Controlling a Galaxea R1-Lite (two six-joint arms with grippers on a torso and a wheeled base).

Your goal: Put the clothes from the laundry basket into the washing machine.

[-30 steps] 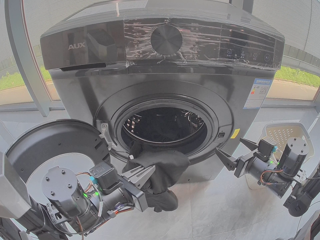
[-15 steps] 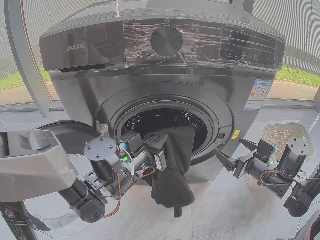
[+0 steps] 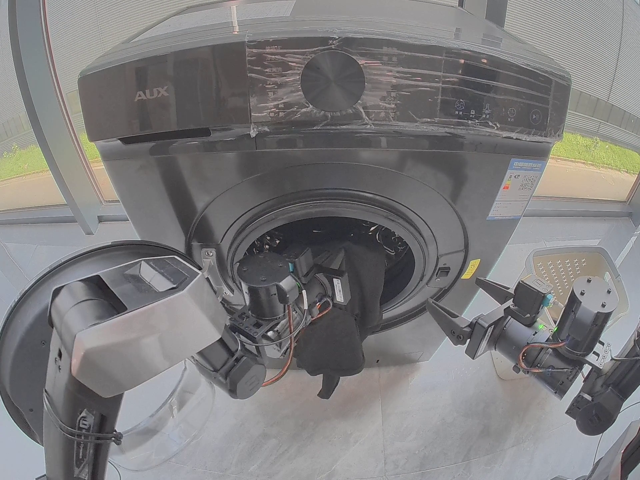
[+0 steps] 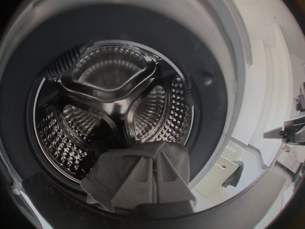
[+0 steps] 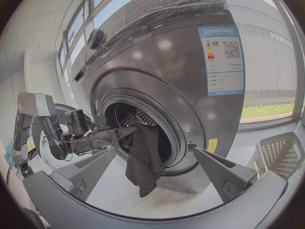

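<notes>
- Left tool (image 3: 335,261) is clamped narrow on the dark garment (image 3: 331,345), with its tips at the drum mouth, centre of frame in the head view.
- Change: a second ago that tool sat low at the lower left of frame, cloth bunched under the opening's lip. It has since swung up and right into the opening, dragging the cloth's top edge along.
- Garment now: the gripped top edge sits just inside the drum (image 4: 111,102). The bulk hangs outside, down the front of the washing machine (image 3: 333,161), tail low near the floor (image 3: 433,421).
- Judgement: insertion is roughly half done. It needs a deeper push before release, or the hanging weight likely pulls the cloth back out.
- Right tool (image 3: 467,303) is spread wide and holds nothing. It is parked at the right of frame, unmoved, near the laundry basket (image 3: 575,269).
- Left wrist view: a dark item (image 4: 233,175) lies at the basket. It may be another garment; cannot tell.
- Door (image 3: 20,341) is swung open at lower left.
- Floor is pale glossy tile.
- Glazed walls (image 3: 587,28) stand behind the machine, with grass (image 3: 593,151) outside.
</notes>
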